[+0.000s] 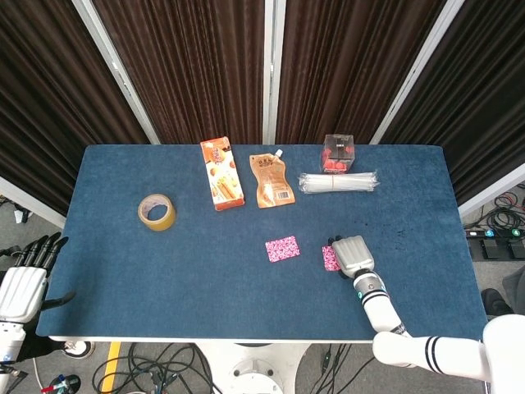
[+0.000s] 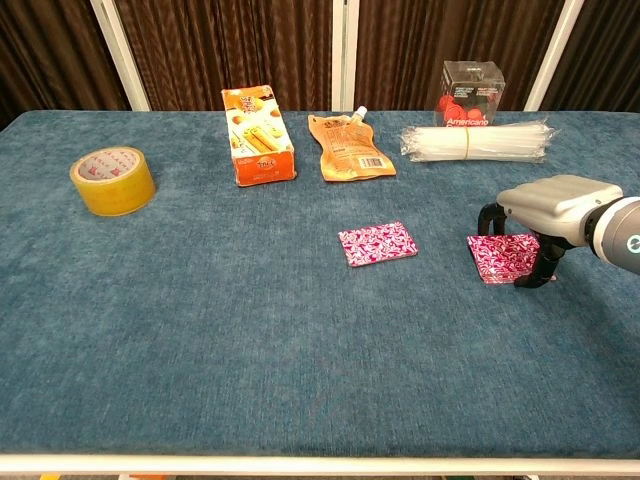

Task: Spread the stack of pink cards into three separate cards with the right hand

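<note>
Two pink items: one card already lies alone, the rest of the stack sits under my right hand.
Tabletop: blue cloth with some nap, so I judge thin cards will drag on it rather than glide; wide bare room toward the near edge and to the left of the cards.
Far row: snack box, orange pouch, straw bundle and clear box stand well apart from my work; tape roll far left.
Right hand: arched over the stack, fingers curled down at its far and right edges, pressing, not lifting, as far as I can tell.
Left hand: off the tabletop's left corner, fingers apart, holding nothing.
Pink stack: light, stiff, flat; I would press the top face and slide it sideways.
Single card: left of the stack, well clear of it.
Edge risk: the right edge is far from the stack; I'd slide left or toward me.
</note>
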You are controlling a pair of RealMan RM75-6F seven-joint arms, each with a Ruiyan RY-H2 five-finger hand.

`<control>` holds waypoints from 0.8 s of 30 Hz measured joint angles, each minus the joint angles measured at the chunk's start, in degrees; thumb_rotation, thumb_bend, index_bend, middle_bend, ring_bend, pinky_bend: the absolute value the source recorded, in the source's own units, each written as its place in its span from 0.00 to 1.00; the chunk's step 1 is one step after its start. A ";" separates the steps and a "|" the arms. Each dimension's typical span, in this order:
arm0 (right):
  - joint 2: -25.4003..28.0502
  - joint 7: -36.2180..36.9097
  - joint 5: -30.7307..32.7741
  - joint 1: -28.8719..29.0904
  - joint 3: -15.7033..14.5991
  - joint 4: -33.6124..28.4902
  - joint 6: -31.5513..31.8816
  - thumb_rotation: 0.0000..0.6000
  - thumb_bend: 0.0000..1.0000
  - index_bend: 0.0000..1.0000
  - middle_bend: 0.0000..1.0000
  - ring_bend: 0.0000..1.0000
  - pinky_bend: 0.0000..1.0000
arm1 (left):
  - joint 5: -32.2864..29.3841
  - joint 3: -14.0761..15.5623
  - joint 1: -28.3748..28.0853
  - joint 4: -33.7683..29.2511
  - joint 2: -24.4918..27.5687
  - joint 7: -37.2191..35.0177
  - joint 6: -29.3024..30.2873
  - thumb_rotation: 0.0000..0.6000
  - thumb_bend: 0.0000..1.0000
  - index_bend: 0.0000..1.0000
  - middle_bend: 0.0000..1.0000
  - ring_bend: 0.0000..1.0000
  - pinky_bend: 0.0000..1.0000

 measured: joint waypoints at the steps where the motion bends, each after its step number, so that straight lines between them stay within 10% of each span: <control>1: -0.05 -0.01 -0.08 0.00 -0.01 -0.01 0.10 1.00 0.16 0.29 0.31 0.72 0.81 | 0.00 -0.01 -0.01 0.01 0.00 -0.01 -0.01 1.00 0.00 0.07 0.03 0.00 0.10; 24: -1.02 0.32 -1.53 -0.74 0.36 0.80 1.98 1.00 0.19 0.40 0.38 0.72 0.81 | -0.07 0.07 0.04 0.10 -0.03 -0.35 -0.16 1.00 0.00 0.07 0.03 0.00 0.10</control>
